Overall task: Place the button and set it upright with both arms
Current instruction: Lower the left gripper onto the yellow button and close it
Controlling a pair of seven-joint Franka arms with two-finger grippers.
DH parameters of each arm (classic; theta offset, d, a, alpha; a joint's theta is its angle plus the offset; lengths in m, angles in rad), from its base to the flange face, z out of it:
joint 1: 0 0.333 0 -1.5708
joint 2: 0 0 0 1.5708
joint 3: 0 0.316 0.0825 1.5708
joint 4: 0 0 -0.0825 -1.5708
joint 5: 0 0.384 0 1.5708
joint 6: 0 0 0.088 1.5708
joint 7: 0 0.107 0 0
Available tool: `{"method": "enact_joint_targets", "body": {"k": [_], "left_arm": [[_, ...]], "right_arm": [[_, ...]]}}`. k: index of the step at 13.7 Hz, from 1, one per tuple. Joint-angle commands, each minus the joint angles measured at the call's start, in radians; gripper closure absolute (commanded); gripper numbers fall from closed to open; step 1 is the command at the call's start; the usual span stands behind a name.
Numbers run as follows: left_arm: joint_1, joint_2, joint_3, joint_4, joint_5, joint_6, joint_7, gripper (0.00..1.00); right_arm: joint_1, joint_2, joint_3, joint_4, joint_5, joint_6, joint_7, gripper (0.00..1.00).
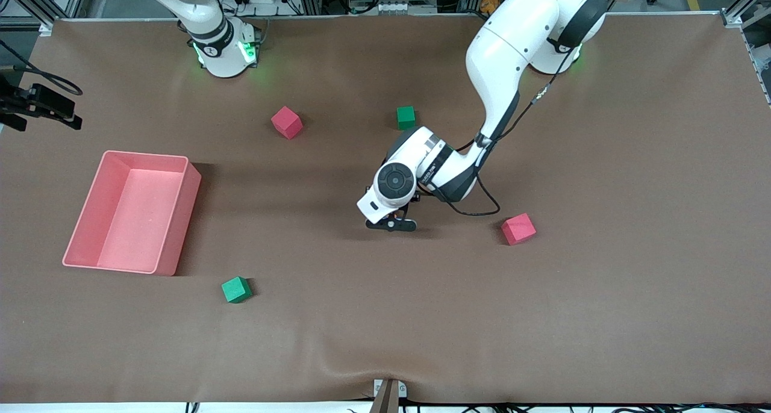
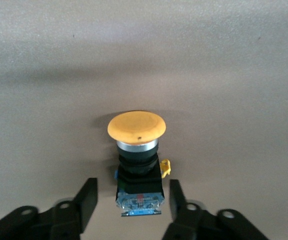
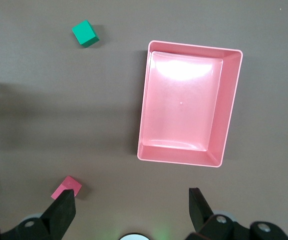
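Observation:
The button (image 2: 136,127), with a round orange cap, black body and clear blue terminal end, rests on the brown table. Its terminal end points toward my left gripper (image 2: 133,187). The black fingers (image 2: 86,200) stand on either side of the body, with a narrow gap showing on each side, so the gripper is open around it. In the front view the left gripper (image 1: 391,224) is low at the table's middle and its hand hides the button. My right gripper (image 3: 131,197) is open and empty, high over the table beside the pink bin.
A pink bin (image 1: 181,220) stands toward the right arm's end of the table, its wall (image 3: 231,105) also showing in the right wrist view. Red cubes (image 1: 287,122) (image 1: 518,229) and green cubes (image 1: 406,117) (image 1: 236,289) are scattered around the left hand.

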Motion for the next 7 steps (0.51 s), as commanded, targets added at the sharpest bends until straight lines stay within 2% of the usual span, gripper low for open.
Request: {"method": "enact_joint_targets", "body": {"k": [1,5,7], "left_arm": [[-0.012,0.013,0.007,0.020,-0.012,-0.005,-0.002,0.46],[-0.015,0.007,0.008,0.018,-0.009,-0.008,-0.008,0.74],[-0.013,-0.011,0.008,0.018,-0.004,-0.013,-0.012,0.73]], "right_arm": [[-0.006,-0.006,0.004,-0.004,-0.008,-0.007,0.001,0.00],[-0.006,-0.006,0.004,-0.004,-0.010,-0.007,0.001,0.00],[-0.006,-0.006,0.004,-0.004,-0.010,-0.009,0.002,0.00]]}}
